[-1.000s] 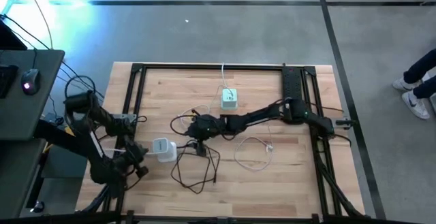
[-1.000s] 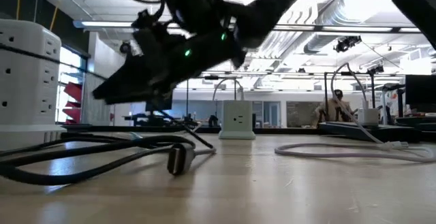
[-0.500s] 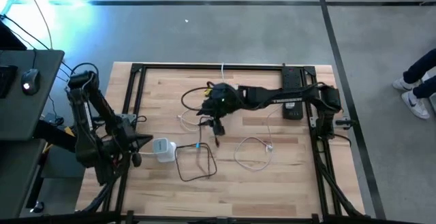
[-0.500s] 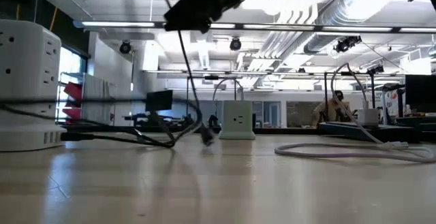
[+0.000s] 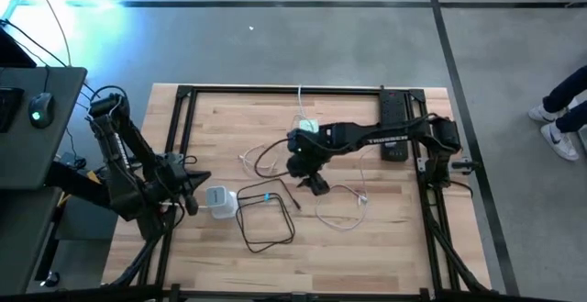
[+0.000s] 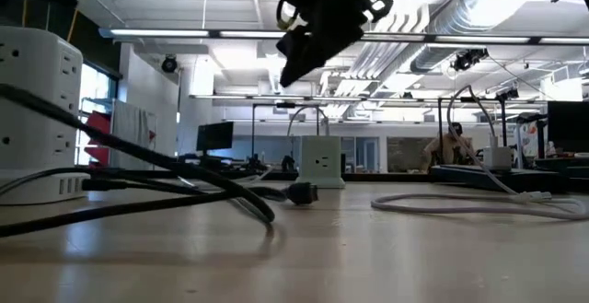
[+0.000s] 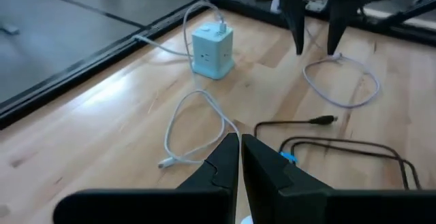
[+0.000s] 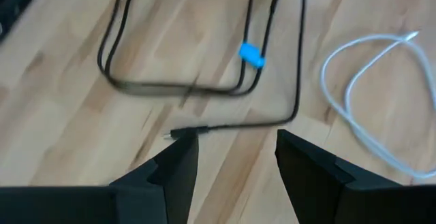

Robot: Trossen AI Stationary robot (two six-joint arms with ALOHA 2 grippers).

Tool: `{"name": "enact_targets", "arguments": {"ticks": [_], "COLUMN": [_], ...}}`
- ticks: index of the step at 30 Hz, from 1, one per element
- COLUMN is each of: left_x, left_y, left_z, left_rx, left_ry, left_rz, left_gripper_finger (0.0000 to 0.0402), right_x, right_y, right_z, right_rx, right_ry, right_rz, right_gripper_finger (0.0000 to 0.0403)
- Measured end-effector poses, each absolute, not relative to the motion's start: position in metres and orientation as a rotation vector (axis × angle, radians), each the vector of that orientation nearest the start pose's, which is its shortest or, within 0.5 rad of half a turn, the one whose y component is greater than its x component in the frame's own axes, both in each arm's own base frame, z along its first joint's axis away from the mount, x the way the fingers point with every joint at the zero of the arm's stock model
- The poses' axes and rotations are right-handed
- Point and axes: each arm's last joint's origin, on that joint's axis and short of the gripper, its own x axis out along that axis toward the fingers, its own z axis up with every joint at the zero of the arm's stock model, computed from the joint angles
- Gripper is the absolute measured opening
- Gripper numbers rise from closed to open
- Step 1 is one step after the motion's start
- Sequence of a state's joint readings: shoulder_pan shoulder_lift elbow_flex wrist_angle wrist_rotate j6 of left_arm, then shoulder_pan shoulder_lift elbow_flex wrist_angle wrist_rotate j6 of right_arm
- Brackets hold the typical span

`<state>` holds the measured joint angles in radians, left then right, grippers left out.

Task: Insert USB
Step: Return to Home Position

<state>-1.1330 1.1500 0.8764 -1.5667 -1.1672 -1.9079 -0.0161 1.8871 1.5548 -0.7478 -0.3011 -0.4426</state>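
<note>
A black cable [image 5: 266,219] with a blue tag [image 8: 251,54] lies in a loop on the wooden table. One end runs to the white power cube [image 5: 218,201]. Its free USB plug [image 8: 178,134] lies flat on the wood, also seen in the low view as the plug [image 6: 301,192]. My right gripper [image 8: 235,146] hangs open above that plug, nothing between its fingers; the right gripper [image 5: 316,185] is at mid-table. My left gripper [image 7: 240,142] is shut and empty, raised just left of the white cube [image 5: 193,188]. A small pale cube charger [image 5: 307,129] stands farther back.
Two loose white cables lie on the wood, one [image 5: 344,206] right of the plug, one [image 5: 260,160] near the middle. A black power strip [image 5: 394,128] sits at the far right. A black frame [image 5: 183,137] borders the table. A person's feet [image 5: 555,128] stand off to the right.
Half a second ago the black cable's plug end hung below my right gripper, lifted off the wood; now it lies on the table again, farther right than a second ago. My right gripper has risen and gone toward the right. My left gripper has risen and moved toward the far edge.
</note>
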Motion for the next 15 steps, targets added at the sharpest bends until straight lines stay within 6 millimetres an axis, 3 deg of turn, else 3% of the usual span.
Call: {"name": "enact_targets", "arguments": {"ticks": [6,11,15], "left_x": [0.087,0.086,0.081], "left_y": [-0.113,-0.106,-0.098], "left_z": [0.266,0.272,0.271], "left_rx": [-0.281,-0.274,-0.304], "left_ry": [0.193,0.137,0.01], "left_rz": [0.55,0.536,0.484], "left_gripper_finger": [0.0,0.0,0.0], "right_x": [0.362,0.311,0.259], "right_y": [-0.011,-0.027,-0.032], "right_z": [0.301,0.356,0.366], "right_rx": [-0.18,-0.095,-0.047], "right_ry": [0.94,0.838,0.75], "right_rz": [0.428,0.376,0.285], "right_gripper_finger": [0.0176,0.0176,0.0176]}}
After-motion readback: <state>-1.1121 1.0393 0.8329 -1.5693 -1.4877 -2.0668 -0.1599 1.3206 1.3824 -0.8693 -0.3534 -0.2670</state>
